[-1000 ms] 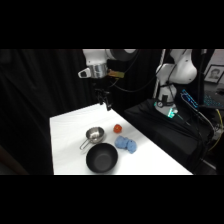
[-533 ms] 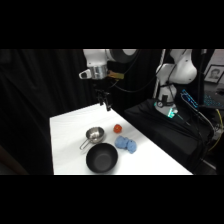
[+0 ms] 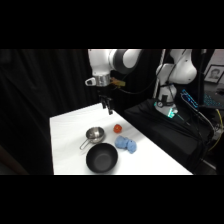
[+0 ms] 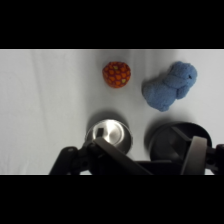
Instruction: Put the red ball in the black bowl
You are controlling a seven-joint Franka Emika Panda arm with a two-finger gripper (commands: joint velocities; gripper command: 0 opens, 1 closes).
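From my side camera, working left to right, I see the white surface [image 3: 70, 145] with the silver metal cup [image 3: 94, 134] standing on it, its handle pointing toward the lower left. Just in front of the cup sits the black bowl [image 3: 102, 158], wide, round and matte, with nothing in it that I can make out. The claw [image 3: 107, 106] hangs in the air above the far part of the surface, well clear of everything below it; I cannot tell from here whether it is apart or together. Right of the cup lies the red ball [image 3: 118, 128], small and round, resting on the surface apart from both dishes. Just beside it, nearer the camera, is the light-blue lumpy object [image 3: 126, 144].

On my wrist camera, the cup [image 4: 109, 133] shows at lower centre-left, shiny inside, partly behind the black linkage. Above it, the ball [image 4: 117, 74] is red-orange with a pattern of small lighter spots all over its skin, and it is much smaller than the bowl. It lies on bare white surface [image 4: 45, 95], touching nothing. To its right the blue object [image 4: 169, 86] looks soft and fuzzy. Below that, the bowl [image 4: 172, 140] shows as a dark round shape at the lower right, partly covered by one grey finger [image 4: 196, 154].
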